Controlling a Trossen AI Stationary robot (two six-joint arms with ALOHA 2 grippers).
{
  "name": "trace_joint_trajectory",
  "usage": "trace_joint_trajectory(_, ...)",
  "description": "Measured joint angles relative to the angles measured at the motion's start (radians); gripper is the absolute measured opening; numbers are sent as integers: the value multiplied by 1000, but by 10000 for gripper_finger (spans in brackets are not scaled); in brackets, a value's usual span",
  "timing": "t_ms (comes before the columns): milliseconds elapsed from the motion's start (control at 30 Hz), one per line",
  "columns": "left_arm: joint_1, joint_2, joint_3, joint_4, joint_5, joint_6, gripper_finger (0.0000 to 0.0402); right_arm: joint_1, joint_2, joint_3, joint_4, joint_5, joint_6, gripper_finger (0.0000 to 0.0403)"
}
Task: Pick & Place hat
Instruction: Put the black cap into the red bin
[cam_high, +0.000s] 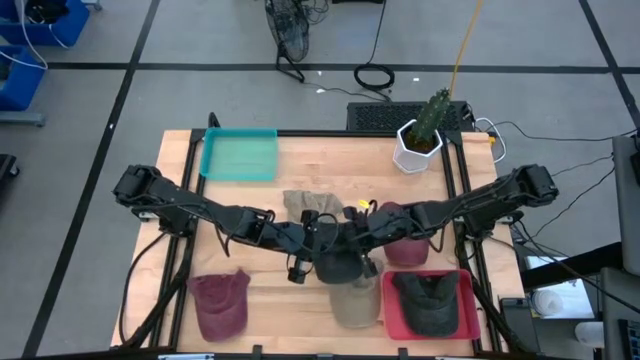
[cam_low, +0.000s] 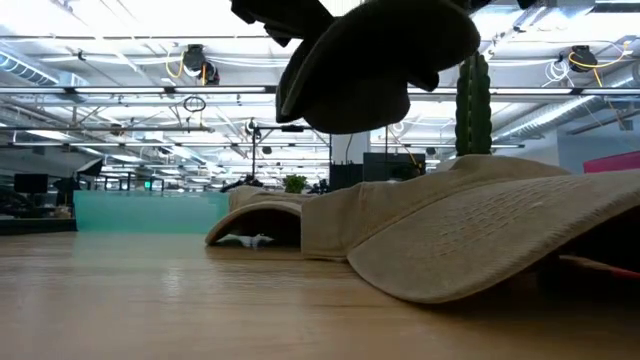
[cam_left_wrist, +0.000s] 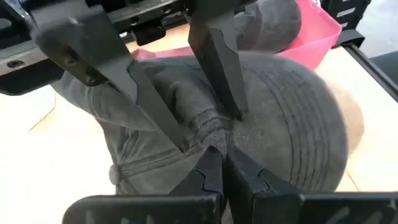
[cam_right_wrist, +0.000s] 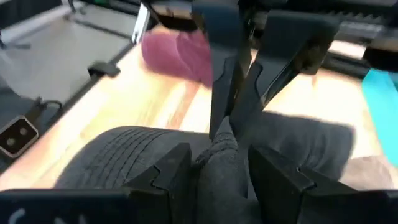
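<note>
Dark grey cloth cap (cam_high: 338, 266), held above the table's near centre, hangs clear of the wooden tabletop (cam_high: 280, 300); the low view shows it aloft over a tan cloth cap (cam_high: 354, 303) lying just below. Left gripper (cam_left_wrist: 219, 152) is pinched tight on a gathered fold at the cap's crown. Right gripper (cam_right_wrist: 217, 155) meets it from the opposite side, its fingers (cam_right_wrist: 273, 171) set apart astride the same fold; whether they press the cloth cannot be told. No brand, label or writing is legible on any cap.

Red plastic tray (cam_high: 462, 318) at the near right holds a second dark grey cap (cam_high: 430, 302). Maroon cloth cap (cam_high: 220, 303) lies at the near left; another maroon cap (cam_high: 405, 246) lies right of centre. Brown cloth cap (cam_high: 305, 201) lies beyond the grippers. Teal plastic tray (cam_high: 239, 156) sits at the far left, a white pot with green cactus (cam_high: 422, 140) at the far right.
</note>
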Motion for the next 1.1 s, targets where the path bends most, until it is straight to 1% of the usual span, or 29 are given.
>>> trace_joint_trajectory(133, -12, -1, 0, -6, -2, -5, 17, 1, -10, 15, -23, -5, 3, 137)
trace_joint_trajectory(233, -26, -1, 0, -28, -14, -27, 8, 0, -26, 15, -29, -4, 31, 129)
trace_joint_trajectory(300, -40, -1, 0, -23, -37, -23, 6, 0, -28, 15, -32, -3, 52, 122)
trace_joint_trajectory(433, -63, -1, 0, -18, -128, -30, 20, 7, -18, 15, -30, -3, 83, 99)
trace_joint_trajectory(500, -71, -1, 0, -11, -147, -30, 21, 11, -9, 15, -31, -4, 93, 86)
trace_joint_trajectory(667, -90, -1, 0, 5, -159, -31, 6, 28, -8, 15, -28, -4, 109, 66)
trace_joint_trajectory(800, -91, -1, 0, 19, -159, -45, 18, 42, -8, 15, -29, -2, 110, 54)
trace_joint_trajectory(900, -91, -1, 0, 34, -159, -52, 16, 53, -8, 15, -32, 4, 107, 41)
trace_joint_trajectory(1000, -92, -1, 0, 35, -159, -58, 6, 66, -8, 15, -39, 43, 84, 17)
trace_joint_trajectory(1100, -95, 0, -1, 40, -160, -59, 13, 90, -8, 15, -44, 101, 34, 5)
